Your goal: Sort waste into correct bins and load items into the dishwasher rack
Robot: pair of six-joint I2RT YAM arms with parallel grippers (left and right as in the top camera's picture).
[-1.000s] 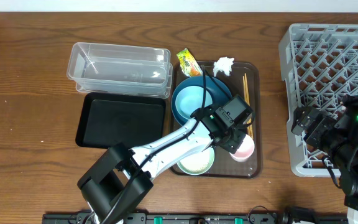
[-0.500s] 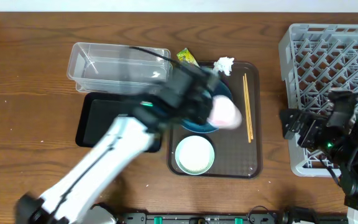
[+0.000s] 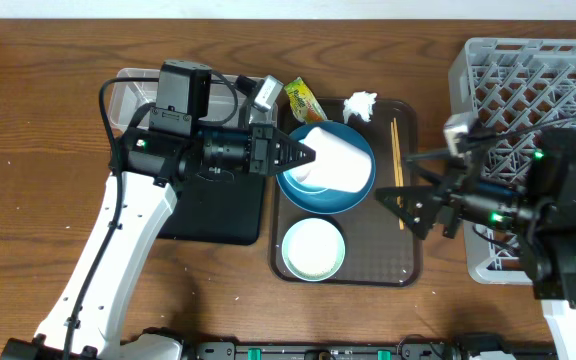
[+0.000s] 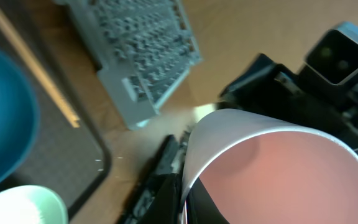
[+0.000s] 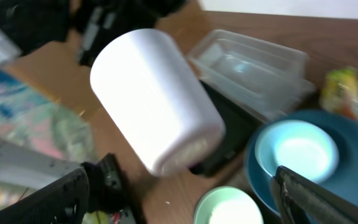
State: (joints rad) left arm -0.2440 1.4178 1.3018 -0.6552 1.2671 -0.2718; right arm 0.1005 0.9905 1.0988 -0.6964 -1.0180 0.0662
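- Left gripper (image 3: pixel 303 156) is clamped on the pink-and-white cup (image 3: pixel 336 160), holding it on its side over the blue plate (image 3: pixel 313 197) mid-bench.
- Cup base faces my right gripper (image 3: pixel 415 205), whose fingers are spread wide; I read that as a hand-over.
- Sensible: the dishwasher rack (image 3: pixel 528 90) sits at the right edge, probably beyond the left arm's easy reach.
- My worry: the smooth cup slipping at transfer.
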